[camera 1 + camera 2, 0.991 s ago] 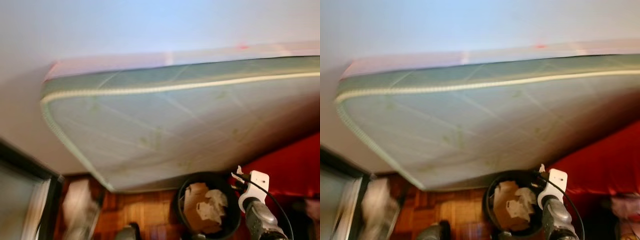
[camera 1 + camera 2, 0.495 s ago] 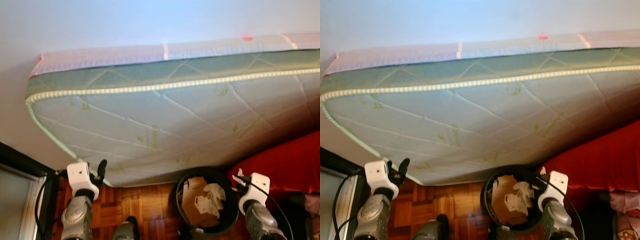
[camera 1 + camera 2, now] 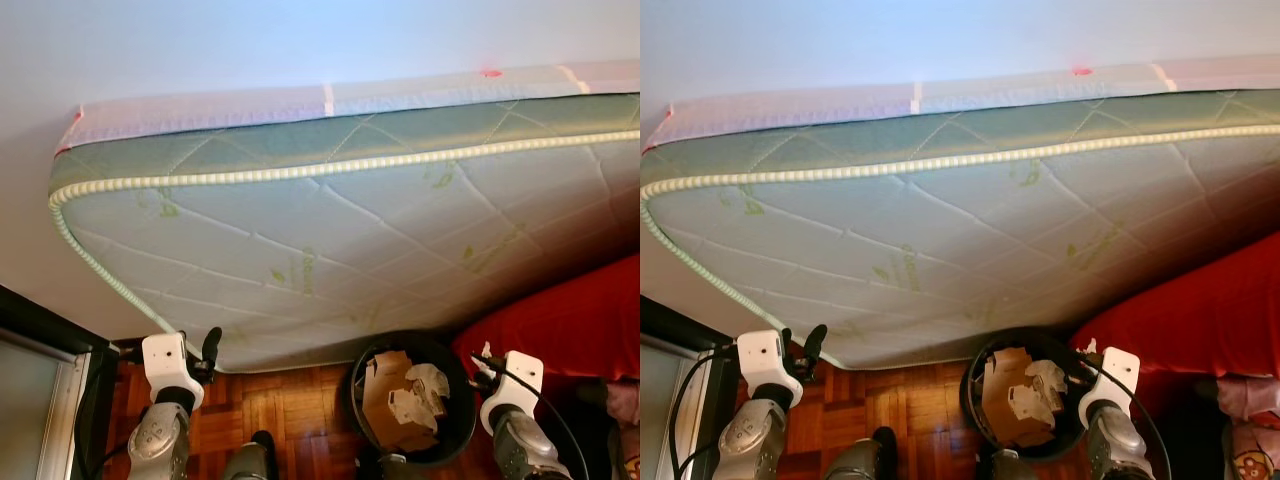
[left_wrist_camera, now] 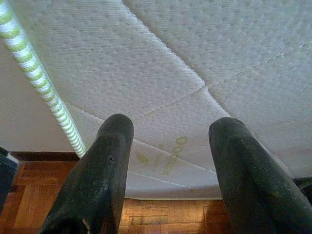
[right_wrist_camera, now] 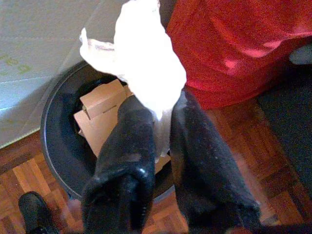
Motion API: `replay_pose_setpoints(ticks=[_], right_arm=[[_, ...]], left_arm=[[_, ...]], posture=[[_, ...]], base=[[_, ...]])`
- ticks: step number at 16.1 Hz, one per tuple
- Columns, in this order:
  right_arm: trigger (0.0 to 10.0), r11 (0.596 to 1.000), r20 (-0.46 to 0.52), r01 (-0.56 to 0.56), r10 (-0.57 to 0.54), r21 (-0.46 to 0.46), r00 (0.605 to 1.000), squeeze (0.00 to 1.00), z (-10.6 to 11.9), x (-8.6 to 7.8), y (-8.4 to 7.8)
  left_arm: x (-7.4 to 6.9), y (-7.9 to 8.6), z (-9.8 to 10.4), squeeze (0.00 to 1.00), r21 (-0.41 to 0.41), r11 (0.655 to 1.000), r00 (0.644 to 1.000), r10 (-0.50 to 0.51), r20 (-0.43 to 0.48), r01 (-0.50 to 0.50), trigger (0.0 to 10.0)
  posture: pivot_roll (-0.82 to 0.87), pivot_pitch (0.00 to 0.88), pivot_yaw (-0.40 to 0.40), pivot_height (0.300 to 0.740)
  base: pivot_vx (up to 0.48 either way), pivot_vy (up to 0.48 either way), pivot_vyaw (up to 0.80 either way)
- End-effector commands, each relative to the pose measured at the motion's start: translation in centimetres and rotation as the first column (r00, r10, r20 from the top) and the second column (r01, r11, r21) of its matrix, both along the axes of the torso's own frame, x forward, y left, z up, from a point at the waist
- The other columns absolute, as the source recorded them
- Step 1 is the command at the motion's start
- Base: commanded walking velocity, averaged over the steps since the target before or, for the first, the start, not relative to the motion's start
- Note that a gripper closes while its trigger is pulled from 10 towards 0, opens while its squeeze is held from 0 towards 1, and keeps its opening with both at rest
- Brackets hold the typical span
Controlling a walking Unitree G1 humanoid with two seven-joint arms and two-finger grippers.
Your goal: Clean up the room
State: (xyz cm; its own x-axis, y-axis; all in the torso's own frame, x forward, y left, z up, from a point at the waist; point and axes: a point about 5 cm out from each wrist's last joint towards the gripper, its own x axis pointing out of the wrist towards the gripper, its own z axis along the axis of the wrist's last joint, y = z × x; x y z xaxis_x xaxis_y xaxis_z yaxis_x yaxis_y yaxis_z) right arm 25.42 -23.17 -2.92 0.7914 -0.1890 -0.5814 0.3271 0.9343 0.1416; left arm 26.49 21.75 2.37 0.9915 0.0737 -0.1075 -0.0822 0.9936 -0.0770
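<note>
A round black trash bin (image 3: 365, 375) stands on the wooden floor below the mattress, holding cardboard pieces (image 3: 384, 400) and crumpled paper. My right gripper (image 5: 158, 119) is shut on a crumpled white tissue (image 5: 144, 58), held just above the bin's rim (image 5: 51, 117). The right arm (image 3: 510, 400) is raised at the bin's right side. My left gripper (image 4: 168, 131) is open with nothing between its fingers, pointing at the mattress; its arm (image 3: 165, 385) is raised at the lower left.
A large green-and-white quilted mattress (image 3: 350, 230) leans against the pale wall above me. Red fabric (image 3: 570, 320) lies to the right of the bin. A dark frame (image 3: 50, 340) stands at the left. Parquet floor (image 3: 290, 410) lies between arm and bin.
The camera has shifted and steadied. My left arm has come up into view at the lower left. The right arm stays beside the bin.
</note>
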Motion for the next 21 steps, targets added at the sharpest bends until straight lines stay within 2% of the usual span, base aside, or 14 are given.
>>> replay_pose_setpoints(ticks=[1, 6, 10, 16, 17, 18, 19, 21], right_arm=[[10.0, 1.0, -0.041, 0.018, -0.017, 0.019, 0.999, 1.0, -0.8, -1.0, -0.1], [10.0, 0.998, -0.071, -0.038, 0.041, 0.042, 0.997, 1.0, -1.3, -1.4, 0.5], [10.0, 0.996, -0.121, -0.091, 0.093, 0.022, 0.988, 1.0, -1.7, -1.8, 0.9], [10.0, 0.995, -0.137, -0.099, 0.101, 0.02, 0.985, 1.0, -1.8, -2.1, 0.6], [10.0, 0.995, -0.128, -0.094, 0.097, 0.027, 0.987, 0.77, -1.7, -2.0, 0.3], [10.0, 0.995, -0.115, -0.088, 0.091, 0.036, 0.989, 0.59, -1.6, -1.8, 0.2], [10.0, 0.995, -0.1, -0.087, 0.091, 0.045, 0.991, 0.0, -1.4, -1.7, 0.1], [10.0, 0.996, -0.085, -0.072, 0.075, 0.047, 0.994, 0.0, -1.2, -1.6, -0.2]], left_arm=[[-0.7, 0.3, -0.6, 0.0, 0.004, 1.0, 0.999, 0.006, -0.035, -0.006, 10.0], [-0.5, 0.0, -0.5, 0.0, -0.002, 1.0, 0.999, -0.006, -0.042, 0.006, 10.0], [-0.6, -0.2, -0.6, 0.0, -0.001, 1.0, 0.999, -0.01, -0.049, 0.01, 10.0], [-0.6, -0.3, -0.7, 0.0, -0.006, 1.0, 0.998, -0.009, -0.06, 0.009, 10.0], [-0.6, -0.3, -0.7, 0.0, -0.006, 1.0, 0.998, -0.01, -0.061, 0.009, 10.0], [-0.6, -0.3, -0.8, 0.0, -0.007, 1.0, 0.998, -0.01, -0.062, 0.01, 10.0], [-0.5, -0.4, -0.8, 0.0, -0.012, 1.0, 0.998, -0.01, -0.068, 0.01, 10.0], [-0.9, -0.3, -1.9, 0.0, -0.028, 1.0, 0.992, -0.007, -0.127, 0.004, 10.0]], posture=[[0.19, 0.291, -0.037, 0.74], [0.18, 0.294, -0.038, 0.74], [0.18, 0.296, -0.04, 0.74], [0.18, 0.298, -0.04, 0.74], [0.18, 0.296, -0.04, 0.74], [0.18, 0.296, -0.04, 0.74], [0.18, 0.293, -0.041, 0.74], [0.18, 0.285, -0.04, 0.74]], base=[[0.0, 0.0, 0.0], [0.0, 0.0, 0.0], [0.0, 0.0, 0.0], [0.0, 0.0, 0.0], [0.0, 0.0, 0.0], [0.0, 0.0, 0.0], [0.0, 0.0, 0.0], [0.0, 0.0, 0.0]])
